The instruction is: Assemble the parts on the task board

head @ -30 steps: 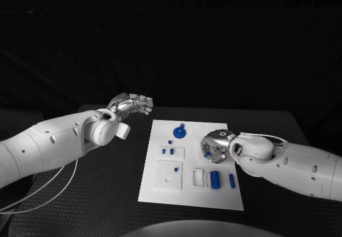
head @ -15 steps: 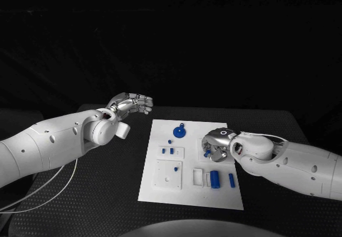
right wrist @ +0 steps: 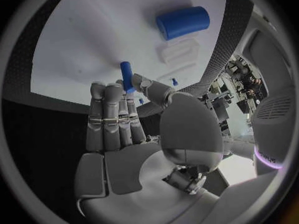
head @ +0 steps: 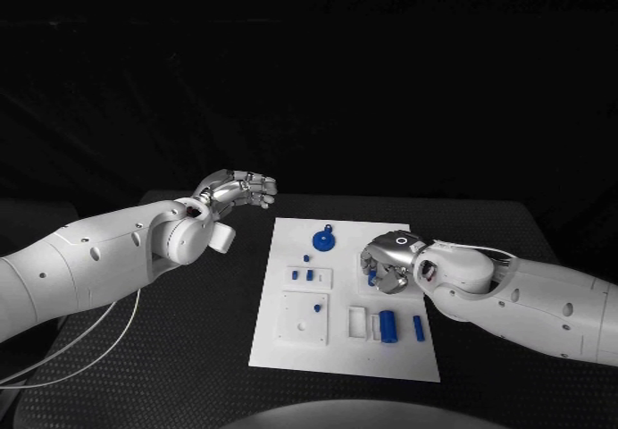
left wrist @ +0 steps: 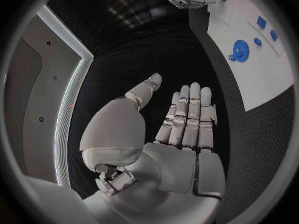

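Right robot hand [right wrist: 134, 119] pinches blue peg [right wrist: 126, 75] (wrist cam shows it); left robot hand [left wrist: 181, 127] open, empty.

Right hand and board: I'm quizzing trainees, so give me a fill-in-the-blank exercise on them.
1. The right hand pinches a small ____ peg.
2. The left hand holds ____.
3. The board is ____ in colour.
4. The right hand hangs over the ____.

Missing: blue; nothing; white; board
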